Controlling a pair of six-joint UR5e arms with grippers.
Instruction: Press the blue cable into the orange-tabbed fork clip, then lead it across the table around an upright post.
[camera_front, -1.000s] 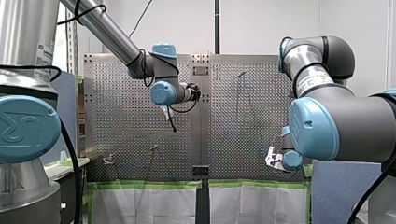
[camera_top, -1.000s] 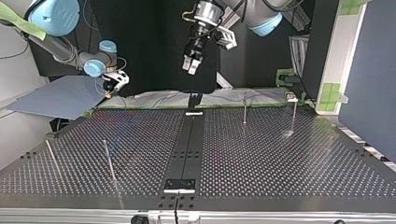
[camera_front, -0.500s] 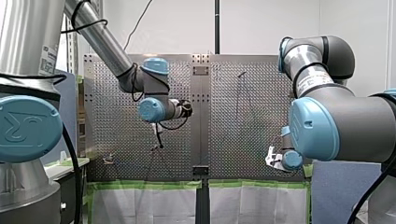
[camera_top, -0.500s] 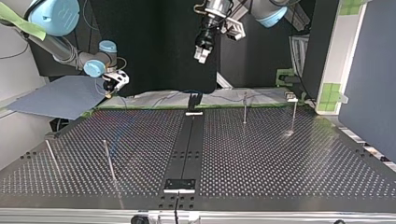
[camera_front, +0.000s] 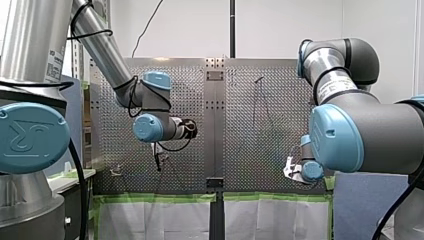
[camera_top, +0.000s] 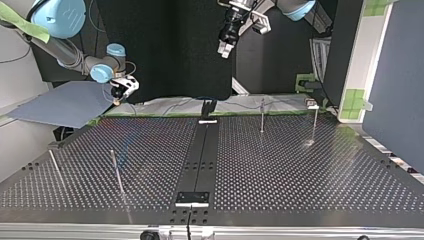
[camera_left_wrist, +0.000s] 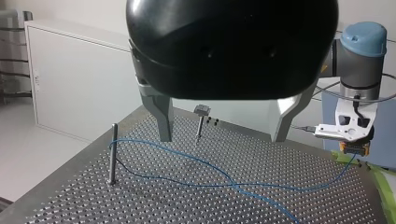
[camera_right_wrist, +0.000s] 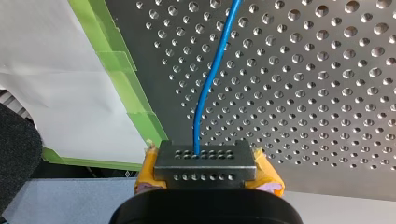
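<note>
- My left gripper (camera_left_wrist: 222, 137), fingers apart and empty, has swung from the middle of the table (camera_left_wrist: 280, 186) toward its side edge, above the slack blue cable (camera_left_wrist: 187, 161).
- My right gripper (camera_right_wrist: 205, 161) stays clamped on the cable at the taped edge.
- Likely a pickup approach; clipping not begun.

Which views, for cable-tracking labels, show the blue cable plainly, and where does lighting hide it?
Right wrist view: blue cable bright against the table. Left wrist view: plain too, beyond my left gripper and its dark body. Top view: table dim with reflections, cable barely shows. Front view: faint.
</note>
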